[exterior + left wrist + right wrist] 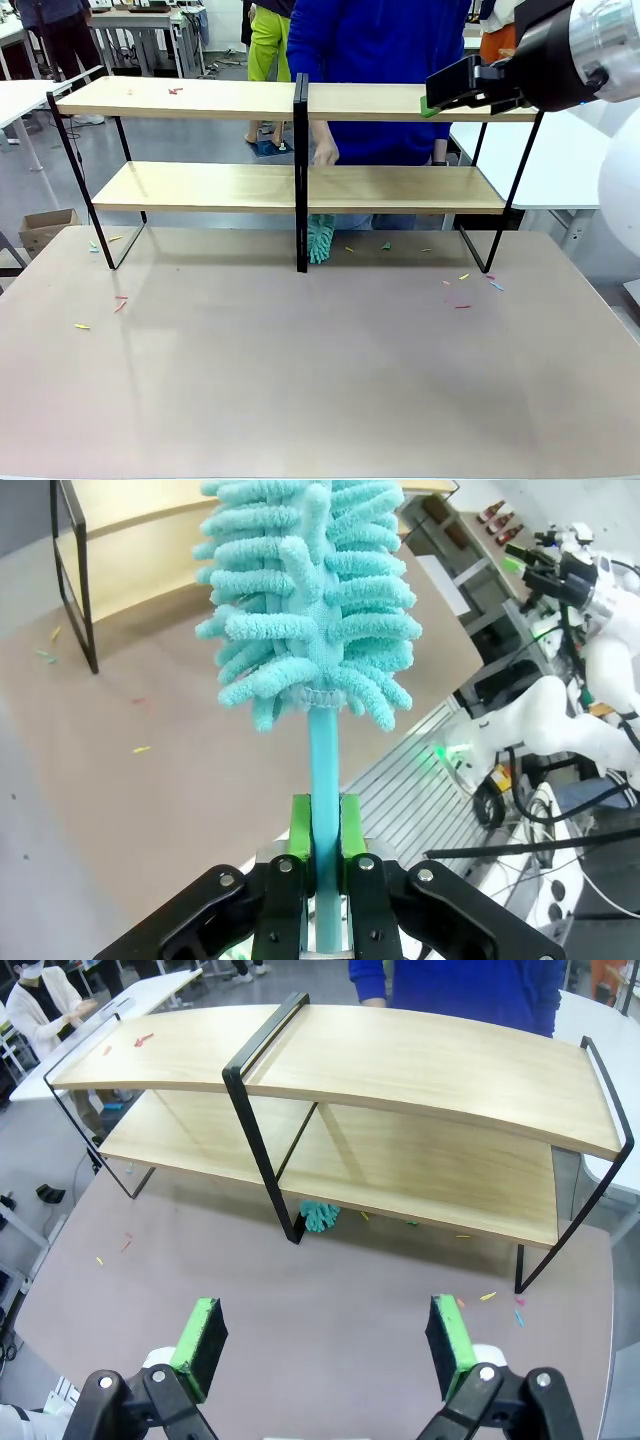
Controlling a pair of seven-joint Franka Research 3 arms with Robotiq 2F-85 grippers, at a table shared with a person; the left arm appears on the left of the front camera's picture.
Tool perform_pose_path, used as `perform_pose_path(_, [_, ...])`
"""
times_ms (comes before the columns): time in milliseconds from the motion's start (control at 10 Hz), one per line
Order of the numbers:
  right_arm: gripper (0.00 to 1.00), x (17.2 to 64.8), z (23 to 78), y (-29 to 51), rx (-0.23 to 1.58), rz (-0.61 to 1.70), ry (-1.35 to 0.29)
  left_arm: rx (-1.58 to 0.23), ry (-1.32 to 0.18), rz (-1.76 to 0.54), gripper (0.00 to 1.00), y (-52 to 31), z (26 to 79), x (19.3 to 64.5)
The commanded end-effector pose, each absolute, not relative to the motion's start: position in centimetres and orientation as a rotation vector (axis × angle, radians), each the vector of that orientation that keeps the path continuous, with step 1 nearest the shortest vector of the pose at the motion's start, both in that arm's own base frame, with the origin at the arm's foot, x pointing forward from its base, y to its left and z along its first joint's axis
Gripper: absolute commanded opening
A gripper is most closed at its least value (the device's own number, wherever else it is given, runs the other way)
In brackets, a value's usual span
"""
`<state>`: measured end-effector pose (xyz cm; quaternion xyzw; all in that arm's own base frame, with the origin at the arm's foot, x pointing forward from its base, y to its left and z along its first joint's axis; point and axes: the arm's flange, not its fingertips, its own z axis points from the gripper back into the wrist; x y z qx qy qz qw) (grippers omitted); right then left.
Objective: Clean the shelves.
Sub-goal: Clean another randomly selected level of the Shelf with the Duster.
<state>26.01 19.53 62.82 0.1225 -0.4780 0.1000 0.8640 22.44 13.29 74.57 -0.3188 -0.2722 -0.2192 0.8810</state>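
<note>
The shelves stand at the far side of the table, two tiers of light boards on a black frame; they also appear as the shelves and the shelves. My left gripper is shut on the handle of a teal fluffy duster, which points up over the table. My right gripper is open and empty, hovering in front of the rack; it is the right gripper beside the upper right board. A second teal duster hangs under the lower board by the central post.
A person in blue stands behind the rack, one hand low behind the central post. Small coloured scraps lie scattered on the table; more scraps sit on the upper left board. White tables stand around.
</note>
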Motion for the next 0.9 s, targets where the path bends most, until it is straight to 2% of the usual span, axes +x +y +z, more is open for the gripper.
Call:
perform_pose_path(0, [1.0,26.0,62.9,19.6,0.261,0.208,-1.002,-0.657,-0.57,-0.483,0.13,12.9,75.3,22.5])
perform_pose_path(400, [1.0,26.0,62.9,19.6,0.261,0.208,-1.002,-0.647,-0.537,-0.452,0.13,10.3,75.5,24.7])
perform_pose_path(800, [1.0,26.0,62.9,19.6,0.261,0.208,-1.002,-0.482,-0.467,-0.321,0.13,-1.2,75.4,29.7])
